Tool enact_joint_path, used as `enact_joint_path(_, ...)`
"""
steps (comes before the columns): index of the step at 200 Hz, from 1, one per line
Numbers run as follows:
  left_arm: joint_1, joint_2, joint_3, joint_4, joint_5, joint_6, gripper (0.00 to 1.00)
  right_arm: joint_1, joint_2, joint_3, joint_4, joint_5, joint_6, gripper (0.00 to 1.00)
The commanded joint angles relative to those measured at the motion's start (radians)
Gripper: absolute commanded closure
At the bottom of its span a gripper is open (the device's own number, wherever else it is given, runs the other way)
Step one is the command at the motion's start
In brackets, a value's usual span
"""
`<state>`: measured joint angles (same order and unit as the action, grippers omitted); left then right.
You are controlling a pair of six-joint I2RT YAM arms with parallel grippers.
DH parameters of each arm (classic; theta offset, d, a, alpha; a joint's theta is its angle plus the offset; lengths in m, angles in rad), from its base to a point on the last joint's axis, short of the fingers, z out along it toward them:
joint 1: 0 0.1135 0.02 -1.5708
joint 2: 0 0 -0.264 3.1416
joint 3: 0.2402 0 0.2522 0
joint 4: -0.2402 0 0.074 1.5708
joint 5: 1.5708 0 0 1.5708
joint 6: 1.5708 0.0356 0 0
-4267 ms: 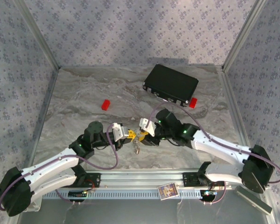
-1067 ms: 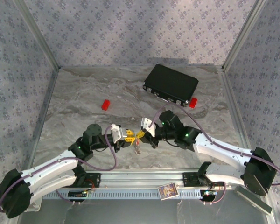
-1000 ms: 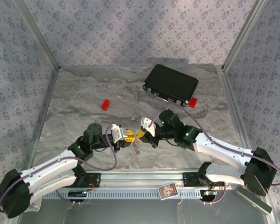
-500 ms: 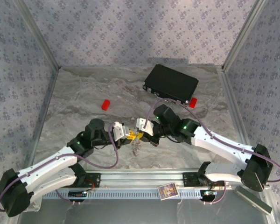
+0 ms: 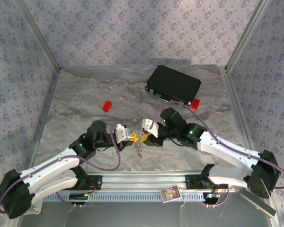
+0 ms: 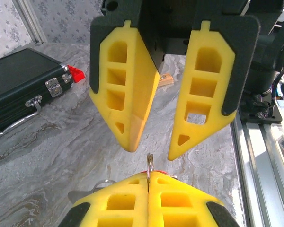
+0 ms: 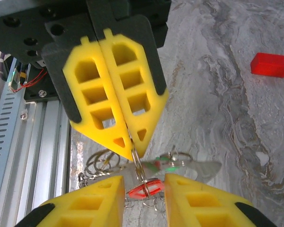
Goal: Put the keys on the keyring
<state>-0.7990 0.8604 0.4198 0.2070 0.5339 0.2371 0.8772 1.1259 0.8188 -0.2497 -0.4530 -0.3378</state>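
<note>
Mid-table, left tool [image 6: 148, 176] clamped on keyring [image 6: 149, 163], jutting toward right tool [image 7: 144, 181], fingers apart.

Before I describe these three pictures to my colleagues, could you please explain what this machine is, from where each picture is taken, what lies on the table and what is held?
This is a robot with two arms fixed at the near edge of a table. One picture looks down from above and behind the arms. The other two come from a small camera on each wrist, so the yellow fingers look very large there.

On the table lie a black case, one red block in the open and a second red block at the case's corner.

The arms meet in the middle. The left fingers are shut on a thin metal keyring. The right fingers stand open, facing it. Close by are two small keys, a red key and a blurred green key. The red one hangs on the ring; I cannot tell whether the green one does.
</note>
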Motion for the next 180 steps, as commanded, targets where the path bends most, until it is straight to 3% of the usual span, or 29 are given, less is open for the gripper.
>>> enact_joint_path(1, -0.003, 0.002, -0.028, 0.128, 0.012, -0.034, 1.0, -0.003, -0.02, -0.034, 0.06, -0.008, 0.059, 0.7)
enact_joint_path(63, -0.003, 0.002, -0.064, 0.191, 0.001, -0.076, 1.0, 0.002, -0.057, -0.102, 0.089, 0.04, 0.127, 0.62)
enact_joint_path(180, -0.003, -0.009, -0.065, 0.193, -0.006, -0.083, 1.0, 0.035, 0.001, -0.099, 0.121, 0.064, 0.151, 0.65)
